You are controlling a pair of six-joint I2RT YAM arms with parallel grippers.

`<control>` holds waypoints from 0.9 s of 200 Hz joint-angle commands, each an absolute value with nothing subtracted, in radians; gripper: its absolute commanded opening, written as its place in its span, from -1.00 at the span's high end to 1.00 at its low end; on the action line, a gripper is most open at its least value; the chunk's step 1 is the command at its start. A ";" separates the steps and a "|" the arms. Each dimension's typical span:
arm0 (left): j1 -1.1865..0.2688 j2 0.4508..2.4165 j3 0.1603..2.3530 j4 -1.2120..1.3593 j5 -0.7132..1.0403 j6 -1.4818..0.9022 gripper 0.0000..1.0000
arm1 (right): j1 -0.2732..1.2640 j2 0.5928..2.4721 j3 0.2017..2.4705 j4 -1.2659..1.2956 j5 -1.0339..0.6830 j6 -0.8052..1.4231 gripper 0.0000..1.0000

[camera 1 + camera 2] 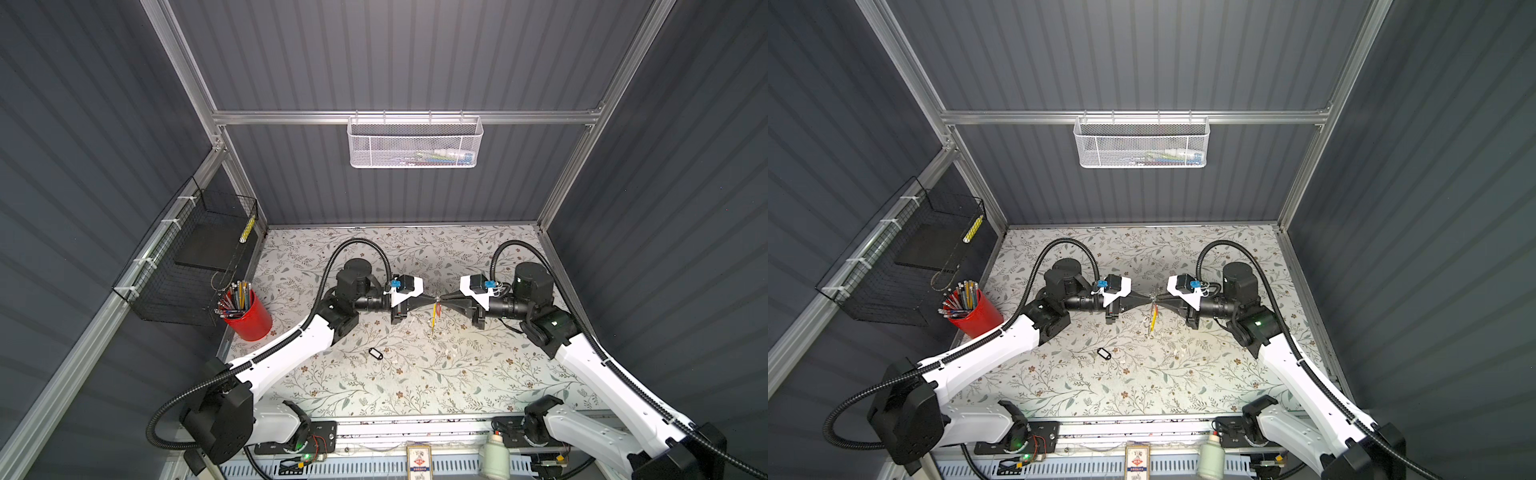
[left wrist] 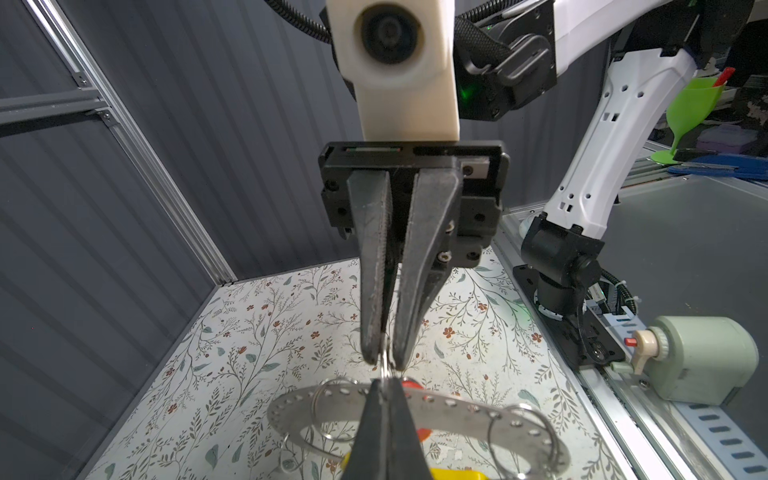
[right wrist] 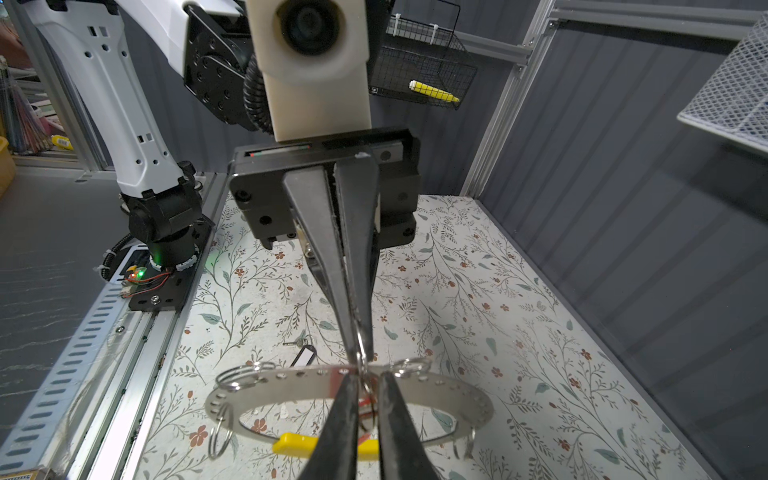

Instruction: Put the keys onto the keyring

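1. The red pencil cup [image 1: 251,320], a smooth round tub bristling with pencils, stands at the left edge of the table [image 1: 374,395], which has a matt floral-print cover.
2. Well right of the cup in both top views, clear of the table, hangs the keyring [image 3: 291,379]. It is a flat, shiny metal band bent into a hoop and punched with a row of small holes. A glossy yellow segment [image 3: 293,444] sits at its low side, and thin wire split rings [image 3: 245,376] dangle from several holes.
3. The left gripper [image 3: 360,358], on the cup's side of the hoop, has its tapered black fingers pressed together on the band's upper edge.
4. The right gripper [image 2: 386,361], on the side away from the cup, shows only a narrow gap with a thin wire ring in it. Whether it pinches the wire I cannot tell.
5. The orange-red tag [image 2: 422,434] hangs against the hoop, mostly hidden by the fingers.
6. The black oval tag [image 3: 304,356], with its white insert, lies flat on the table between the cup and the keyring. Its tiny metal key [image 3: 296,343] lies beside it.
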State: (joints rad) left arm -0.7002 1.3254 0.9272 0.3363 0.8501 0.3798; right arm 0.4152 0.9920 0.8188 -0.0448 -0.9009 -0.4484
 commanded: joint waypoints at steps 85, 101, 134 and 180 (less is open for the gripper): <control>-0.694 1.316 1.020 0.122 0.760 0.568 0.43 | 0.421 1.002 0.871 -0.162 -0.892 -0.467 1.00; -0.698 1.303 1.062 0.015 0.675 0.674 0.34 | 0.422 1.014 0.904 -0.258 -0.857 -0.480 1.00; -0.714 1.309 1.165 -0.159 0.621 0.817 0.36 | 0.422 1.045 0.966 -0.396 -0.793 -0.491 1.00; -0.747 1.354 1.236 -0.245 0.623 0.861 0.41 | 0.429 1.093 1.044 -0.483 -0.752 -0.465 1.00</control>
